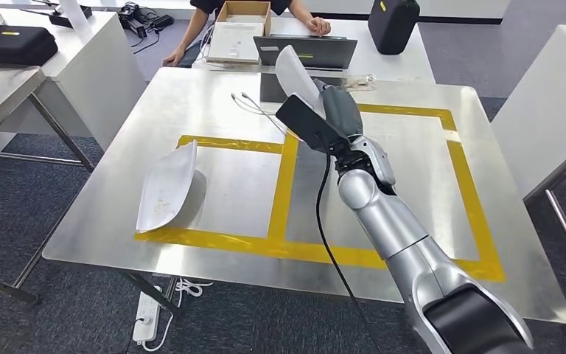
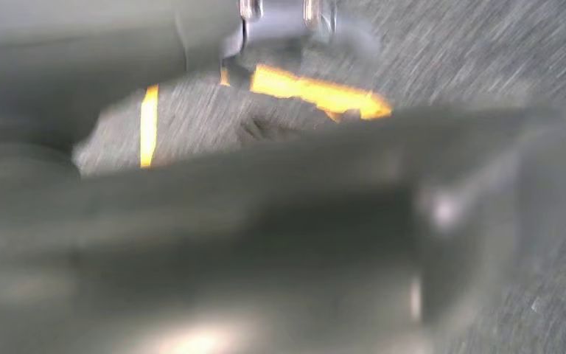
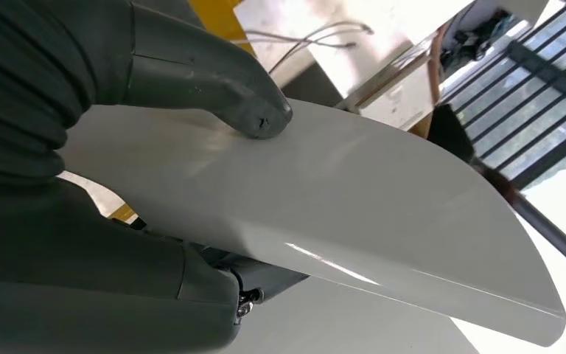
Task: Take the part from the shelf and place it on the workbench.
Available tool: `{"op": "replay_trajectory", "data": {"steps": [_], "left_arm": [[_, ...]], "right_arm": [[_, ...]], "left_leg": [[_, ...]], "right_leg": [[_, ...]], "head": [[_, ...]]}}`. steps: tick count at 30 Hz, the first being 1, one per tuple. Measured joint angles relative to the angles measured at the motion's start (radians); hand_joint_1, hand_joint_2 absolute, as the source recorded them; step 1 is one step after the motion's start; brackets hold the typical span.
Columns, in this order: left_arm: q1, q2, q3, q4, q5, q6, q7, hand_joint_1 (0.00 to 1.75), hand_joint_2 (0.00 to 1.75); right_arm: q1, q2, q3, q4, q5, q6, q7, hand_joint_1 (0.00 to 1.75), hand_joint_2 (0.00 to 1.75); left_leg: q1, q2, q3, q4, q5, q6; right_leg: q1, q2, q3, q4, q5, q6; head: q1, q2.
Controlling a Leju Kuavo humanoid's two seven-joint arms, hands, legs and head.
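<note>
Part [image 3: 324, 214] gripped by right hand [image 1: 337, 110] above taped workbench [image 1: 214, 96]; left hand view blurred.

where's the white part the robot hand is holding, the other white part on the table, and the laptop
held white part [image 3: 354, 214], right wrist view, middle of its smooth curved face
white part on the table [image 1: 166, 188], head view, centre of its shell
laptop [image 1: 306, 51], head view, back of its lid

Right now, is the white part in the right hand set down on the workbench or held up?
Held up. The right hand grips the white part above the workbench; the thumb presses on its surface in the right wrist view.
</note>
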Motion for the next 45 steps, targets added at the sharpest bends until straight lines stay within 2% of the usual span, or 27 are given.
{"op": "replay_trajectory", "data": {"steps": [1, 2, 3, 6, 8, 10, 11, 12, 14, 16, 18, 20, 21, 22, 24, 26, 27, 28, 30, 32, 35, 36, 38, 40, 41, 43, 45], "left_arm": [[0.001, 0.000, -0.003, 0.002, -0.003, 0.000, 0.006, 0.00, 0.00], [0.003, 0.001, -0.006, 0.004, -0.007, 0.002, 0.011, 0.00, 0.00], [0.003, 0.001, -0.010, 0.005, -0.009, 0.003, 0.009, 0.00, 0.00], [-0.001, -0.005, -0.015, 0.001, -0.002, 0.011, -0.012, 0.00, 0.00], [-0.006, -0.006, -0.015, -0.001, 0.005, 0.026, 0.003, 0.00, 0.00], [-0.007, -0.005, -0.016, -0.001, 0.003, 0.031, 0.019, 0.00, 0.00], [-0.007, -0.004, -0.016, -0.001, 0.002, 0.028, 0.021, 0.00, 0.00], [-0.006, -0.004, -0.017, -0.001, 0.001, 0.024, 0.020, 0.00, 0.00], [-0.004, -0.004, -0.019, -0.001, 0.001, 0.019, 0.016, 0.00, 0.00], [-0.006, -0.005, -0.020, -0.001, 0.001, 0.018, 0.015, 0.00, 0.00], [-0.008, -0.007, -0.021, -0.002, 0.001, 0.016, 0.014, 0.00, 0.00], [-0.006, -0.006, -0.022, -0.002, -0.002, 0.014, 0.011, 0.00, 0.00], [-0.005, -0.006, -0.022, -0.002, -0.005, 0.012, 0.009, 0.00, 0.00], [-0.005, -0.005, -0.023, -0.002, -0.009, 0.010, 0.007, 0.00, 0.00], [-0.006, -0.005, -0.024, -0.002, -0.015, 0.006, 0.003, 0.00, 0.00], [-0.007, -0.003, -0.027, -0.002, -0.017, 0.004, 0.001, 0.00, 0.00], [-0.006, -0.002, -0.029, -0.002, -0.017, 0.004, 0.001, 0.00, 0.00], [-0.006, -0.001, -0.030, -0.002, -0.018, 0.004, 0.001, 0.00, 0.00], [-0.008, 0.000, -0.031, -0.003, -0.018, 0.004, 0.001, 0.00, 0.00], [-0.010, 0.000, -0.033, -0.004, -0.020, 0.004, 0.002, 0.00, 0.00], [-0.007, -0.002, -0.040, -0.004, -0.027, 0.004, 0.003, 0.00, 0.00], [-0.007, -0.002, -0.042, -0.004, -0.029, 0.003, 0.002, 0.00, 0.00], [-0.005, -0.002, -0.046, -0.004, -0.031, 0.001, -0.003, 0.00, 0.00], [-0.001, -0.001, -0.047, -0.004, -0.032, -0.002, -0.006, 0.00, 0.00], [0.000, -0.001, -0.048, -0.004, -0.032, -0.003, -0.006, 0.00, 0.00], [0.001, -0.001, -0.048, -0.004, -0.032, -0.003, -0.006, 0.00, 0.00], [0.002, -0.001, -0.048, -0.004, -0.033, -0.004, -0.007, 0.00, 0.00]], "right_arm": [[-0.013, 0.000, -0.014, 0.038, -0.003, -0.004, 0.000, 0.00, 0.00], [-0.024, -0.001, -0.028, 0.070, -0.006, -0.008, 0.000, 0.00, 0.00], [-0.036, -0.002, -0.042, 0.096, -0.009, -0.013, -0.002, 0.00, 0.00], [-0.067, -0.007, -0.082, 0.138, -0.007, -0.031, -0.012, 0.00, 0.00], [-0.074, -0.010, -0.099, 0.150, 0.001, -0.036, -0.020, 0.00, 0.00], [-0.068, -0.011, -0.107, 0.160, 0.011, -0.035, -0.022, 0.00, 0.00], [-0.063, -0.010, -0.111, 0.163, 0.015, -0.034, -0.022, 0.00, 0.00], [-0.060, -0.010, -0.113, 0.164, 0.019, -0.033, -0.022, 0.00, 0.00], [-0.059, -0.010, -0.117, 0.165, 0.022, -0.033, -0.022, 0.00, 0.00], [-0.065, -0.009, -0.119, 0.165, 0.024, -0.033, -0.022, 0.00, 0.00], [-0.069, -0.007, -0.120, 0.165, 0.025, -0.032, -0.023, 0.00, 0.00], [-0.069, -0.005, -0.121, 0.163, 0.027, -0.032, -0.024, 0.00, 0.00], [-0.070, -0.003, -0.121, 0.161, 0.028, -0.031, -0.024, 0.00, 0.00], [-0.071, -0.001, -0.121, 0.157, 0.029, -0.031, -0.026, 0.00, 0.00], [-0.069, 0.005, -0.121, 0.151, 0.031, -0.031, -0.028, 0.00, 0.00], [-0.064, 0.008, -0.121, 0.145, 0.032, -0.030, -0.030, 0.00, 0.00], [-0.061, 0.008, -0.121, 0.141, 0.033, -0.029, -0.030, 0.00, 0.00], [-0.059, 0.008, -0.121, 0.137, 0.033, -0.029, -0.031, 0.00, 0.00], [-0.057, 0.008, -0.121, 0.125, 0.034, -0.029, -0.032, 0.00, 0.00], [-0.055, 0.007, -0.121, 0.111, 0.035, -0.029, -0.033, 0.00, 0.00], [-0.040, 0.002, -0.122, 0.091, 0.035, -0.028, -0.034, 0.00, 0.00], [-0.032, -0.002, -0.122, 0.084, 0.035, -0.028, -0.034, 0.00, 0.00], [-0.017, -0.013, -0.122, 0.071, 0.034, -0.027, -0.034, 0.00, 0.00], [-0.006, -0.019, -0.122, 0.061, 0.031, -0.025, -0.034, 0.00, 0.00], [0.001, -0.022, -0.122, 0.057, 0.030, -0.024, -0.034, 0.00, 0.00], [0.013, -0.025, -0.122, 0.051, 0.028, -0.022, -0.034, 0.00, 0.00], [0.018, -0.027, -0.122, 0.042, 0.022, -0.019, -0.036, 0.00, 0.00]], "left_leg": [[-0.001, 0.001, -0.005, -0.046, 0.102, 0.004], [-0.002, 0.001, -0.008, -0.070, 0.174, 0.008], [-0.003, 0.000, -0.011, -0.072, 0.196, 0.012], [-0.001, -0.001, 0.001, -0.058, 0.179, 0.034], [0.001, -0.001, 0.015, -0.063, 0.163, 0.043], [0.001, -0.001, 0.026, -0.064, 0.150, 0.044], [0.001, -0.001, 0.031, -0.063, 0.144, 0.044], [0.000, -0.002, 0.037, -0.062, 0.139, 0.043], [0.000, -0.006, 0.048, -0.061, 0.129, 0.041], [-0.003, -0.010, 0.056, -0.060, 0.125, 0.035], [-0.003, -0.013, 0.060, -0.063, 0.129, 0.024], [-0.003, -0.013, 0.059, -0.068, 0.131, 0.012], [-0.003, -0.012, 0.055, -0.057, 0.117, 0.006], [-0.003, -0.010, 0.045, -0.028, 0.091, 0.002], [0.002, -0.006, 0.010, 0.090, 0.008, -0.007], [0.006, -0.004, -0.008, 0.190, -0.045, -0.016], [0.008, -0.002, 0.005, 0.192, -0.047, -0.019], [0.011, -0.001, 0.039, 0.155, -0.035, -0.023], [0.014, 0.000, 0.129, 0.030, -0.007, -0.027], [0.014, -0.003, 0.171, -0.039, 0.005, -0.017], [0.010, -0.002, 0.164, -0.044, 0.019, 0.010], [0.011, -0.001, 0.159, -0.047, 0.027, 0.018], [0.014, 0.001, 0.144, -0.051, 0.043, 0.032], [0.011, 0.002, 0.123, -0.051, 0.058, 0.036], [0.010, 0.003, 0.112, -0.051, 0.066, 0.037], [0.009, 0.004, 0.092, -0.050, 0.082, 0.035], [0.009, 0.004, 0.077, -0.050, 0.097, 0.031]], "right_leg": [[0.002, 0.003, 0.012, 0.005, -0.023, 0.007], [0.005, 0.006, 0.021, 0.009, -0.045, 0.013], [0.006, 0.008, 0.030, 0.011, -0.063, 0.020], [0.002, 0.002, 0.038, 0.027, -0.102, 0.040], [-0.002, -0.008, -0.020, 0.130, -0.145, 0.052], [-0.005, -0.010, -0.116, 0.256, -0.177, 0.059], [-0.006, -0.010, -0.153, 0.285, -0.168, 0.059], [-0.006, -0.010, -0.173, 0.277, -0.137, 0.058], [-0.004, -0.011, -0.161, 0.164, -0.032, 0.049], [0.002, -0.012, -0.135, 0.056, 0.041, 0.037], [0.008, -0.013, -0.130, 0.030, 0.057, 0.028], [0.005, -0.015, -0.127, 0.020, 0.070, 0.017], [0.002, -0.016, -0.124, 0.013, 0.078, 0.010], [-0.002, -0.018, -0.123, 0.007, 0.087, 0.004], [-0.004, -0.019, -0.128, 0.004, 0.098, -0.003], [-0.005, -0.020, -0.138, 0.006, 0.106, -0.001], [-0.007, -0.021, -0.145, 0.008, 0.110, 0.002], [-0.009, -0.021, -0.152, 0.012, 0.114, 0.006], [-0.013, -0.021, -0.170, 0.026, 0.118, 0.016], [-0.012, -0.020, -0.183, 0.038, 0.122, 0.029], [-0.013, -0.017, -0.188, 0.036, 0.133, 0.049], [-0.014, -0.018, -0.193, 0.045, 0.122, 0.055], [-0.016, -0.019, -0.223, 0.121, 0.055, 0.064], [-0.016, -0.019, -0.266, 0.249, -0.031, 0.069], [-0.016, -0.019, -0.275, 0.296, -0.053, 0.069], [-0.014, -0.019, -0.239, 0.288, -0.040, 0.063], [-0.009, -0.019, -0.141, 0.161, -0.003, 0.050]], "head": [[-0.002, 0.000], [-0.002, 0.000], [-0.001, 0.000], [0.005, 0.000], [0.011, 0.000], [0.015, 0.000], [0.016, 0.000], [0.017, 0.000], [0.020, 0.000], [0.021, 0.000], [0.022, 0.000], [0.023, 0.000], [0.022, 0.000], [0.020, 0.000], [0.015, 0.000], [0.013, 0.000], [0.012, 0.000], [0.012, 0.000], [0.011, 0.000], [0.013, 0.000], [0.016, 0.000], [0.018, 0.000], [0.024, 0.000], [0.030, 0.000], [0.030, 0.000], [0.030, 0.000], [0.031, 0.000]]}}
